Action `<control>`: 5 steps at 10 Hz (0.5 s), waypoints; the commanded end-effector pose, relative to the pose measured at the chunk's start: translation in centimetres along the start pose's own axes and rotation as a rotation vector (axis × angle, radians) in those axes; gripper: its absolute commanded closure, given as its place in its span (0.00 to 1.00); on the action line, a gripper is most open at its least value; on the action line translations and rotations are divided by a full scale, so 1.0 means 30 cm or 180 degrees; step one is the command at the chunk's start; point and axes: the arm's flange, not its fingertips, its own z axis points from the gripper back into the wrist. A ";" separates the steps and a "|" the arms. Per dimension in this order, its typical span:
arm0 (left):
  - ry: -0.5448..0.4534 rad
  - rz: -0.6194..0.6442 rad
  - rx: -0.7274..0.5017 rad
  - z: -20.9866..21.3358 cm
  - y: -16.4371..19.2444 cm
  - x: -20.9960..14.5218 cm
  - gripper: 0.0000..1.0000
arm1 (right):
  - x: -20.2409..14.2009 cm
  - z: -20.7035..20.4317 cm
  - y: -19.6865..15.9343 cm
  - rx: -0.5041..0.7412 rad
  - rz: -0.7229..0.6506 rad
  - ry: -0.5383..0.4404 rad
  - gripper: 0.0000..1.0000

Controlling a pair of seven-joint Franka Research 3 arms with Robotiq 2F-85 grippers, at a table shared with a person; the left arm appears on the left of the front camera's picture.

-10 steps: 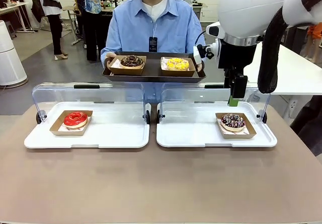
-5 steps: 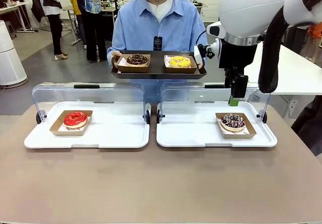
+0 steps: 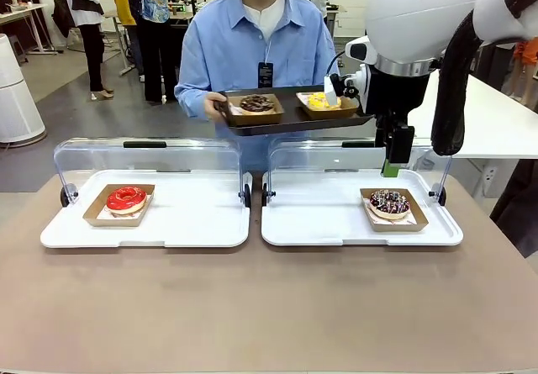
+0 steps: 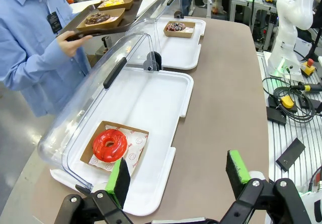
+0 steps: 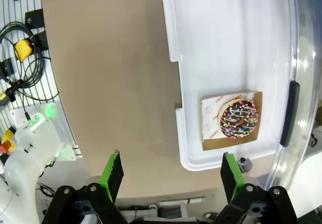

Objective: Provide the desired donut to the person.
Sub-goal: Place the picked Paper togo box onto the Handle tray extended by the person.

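Person: the person (image 3: 252, 46) in a blue shirt stands across the table (image 3: 269, 307), holding a dark tray (image 3: 290, 120) with two boxed donuts.
Left side: a red donut (image 3: 126, 197) sits on the left white tray (image 3: 193, 223), its clear lid (image 3: 151, 157) raised behind.
Right side: a sprinkled chocolate donut (image 3: 389, 202) sits on the right white tray (image 3: 319, 223).
In the way: the right arm (image 3: 412, 21) overlaps the dark tray's end.
Writing: "FRAN" on the arm (rest cut off).
Left end effector (image 4: 178, 176): wide apart, empty.
Right end effector (image 5: 171, 176): wide apart, empty, high above the table.
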 end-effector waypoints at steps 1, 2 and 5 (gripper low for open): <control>-0.0081 -0.0021 0.0024 0.002 -0.003 0.003 0.00 | -0.003 0.012 0.001 0.0016 0.0010 0.0027 0.00; -0.0081 -0.0021 0.0024 0.002 -0.003 0.003 0.00 | -0.003 0.012 0.001 0.0016 0.0010 0.0027 0.00; -0.0081 -0.0021 0.0024 0.002 -0.003 0.003 0.00 | -0.216 -0.019 0.003 0.0462 0.0281 -0.1462 0.00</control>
